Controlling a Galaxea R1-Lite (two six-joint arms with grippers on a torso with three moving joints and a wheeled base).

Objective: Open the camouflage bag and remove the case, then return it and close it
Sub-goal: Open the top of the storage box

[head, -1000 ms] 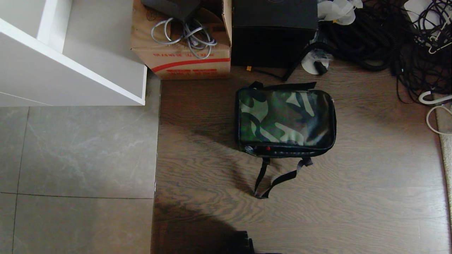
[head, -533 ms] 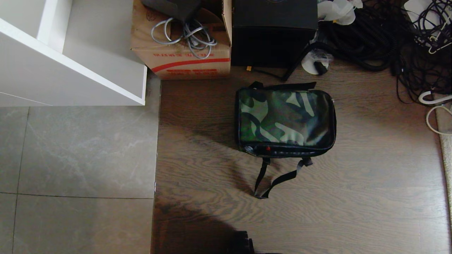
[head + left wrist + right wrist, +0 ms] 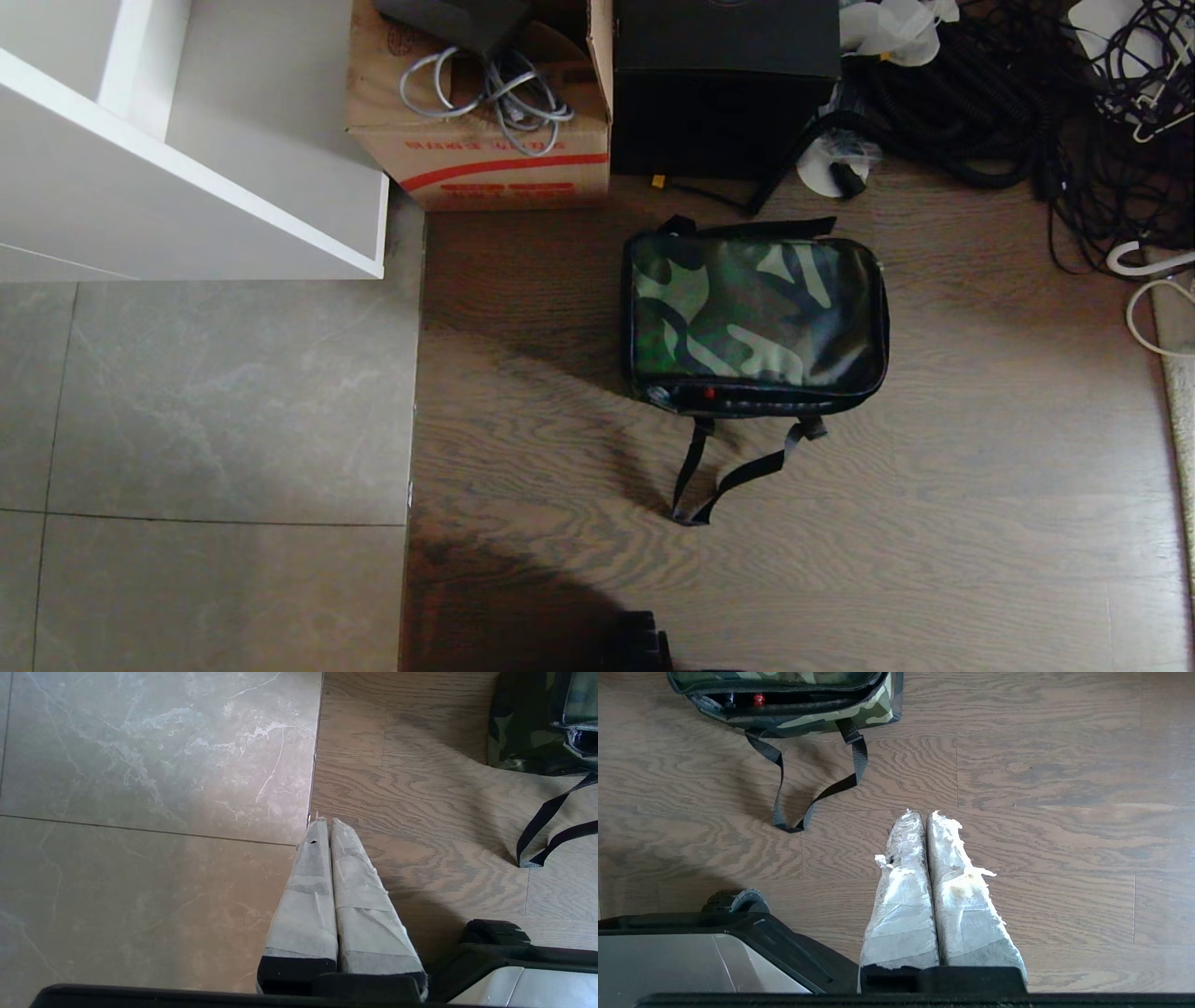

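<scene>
The bag (image 3: 754, 319) lies flat on the wood floor (image 3: 934, 523), strap toward the robot. Soft fabric, likely sagging when lifted; the near-edge zipper, seemingly part-open, is the hold. Both grippers (image 3: 325, 822) (image 3: 920, 813) hang parked, jaws together.

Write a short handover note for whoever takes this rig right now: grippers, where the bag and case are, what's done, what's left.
Left gripper: shut, empty, above the tile-wood seam.
Right gripper: shut, empty, above the wood floor near the black strap.
Camouflage bag: lying on the wood floor before the black box, untouched; whether its zipper is fully shut I cannot tell.
Case: not visible.
Done: nothing visible.
Left: open bag, remove case, return it, close.
</scene>
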